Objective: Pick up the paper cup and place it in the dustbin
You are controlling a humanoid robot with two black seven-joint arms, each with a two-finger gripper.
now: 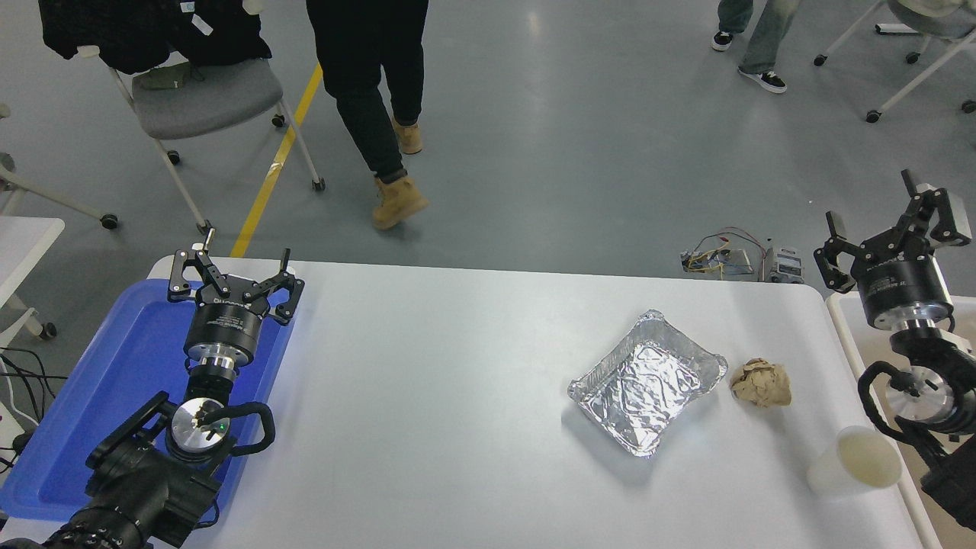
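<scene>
The white tabletop (457,366) carries everything; off its right edge stands the dustbin (839,320), only its cream rim showing. Above it hangs the right pincer (884,229), fingers spread and empty. The left pincer (232,276), also spread, sits parked over the left edge. The paper cup (854,461) stands ungrasped near the near-right corner. Judged step: the reach, so the next move calls for swinging back and down around the cup.
</scene>
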